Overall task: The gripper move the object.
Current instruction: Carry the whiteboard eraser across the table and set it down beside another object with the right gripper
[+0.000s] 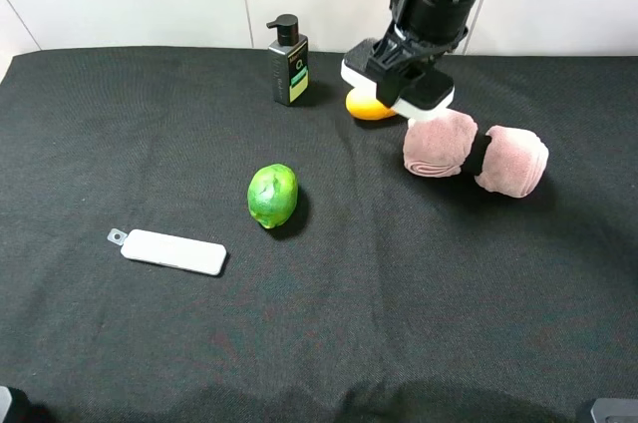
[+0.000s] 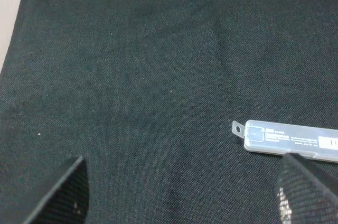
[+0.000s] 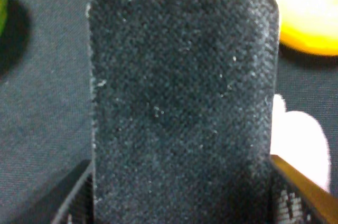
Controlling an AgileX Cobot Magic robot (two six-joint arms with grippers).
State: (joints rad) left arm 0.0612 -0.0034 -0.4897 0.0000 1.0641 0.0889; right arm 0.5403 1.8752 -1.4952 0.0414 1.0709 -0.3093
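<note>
eraser block, flat and rectangular with rounded corners, black felt top and white plastic base point(image 1: 431, 94), sits clamped in the dark, short-fingered right gripper point(image 1: 397, 76) at the back right of the black cloth table point(image 1: 419, 323). the jaws are shut tight across its short width, one finger on each long side, and its long axis runs roughly left to right in the high view. it looks raised off the cloth, just over a round orange-yellow fruit point(image 1: 367, 107), with one pink rolled towel point(image 1: 476, 152) just beside it; both crowd any low path. a dark pump bottle point(image 1: 288, 62) stands near, a green fruit point(image 1: 272, 196) mid-table, a slim white bar with grey tab point(image 1: 171, 251) front left. the left gripper point(image 2: 179, 197), jaws wide apart and empty, hovers by that bar, well apart from the eraser.
</note>
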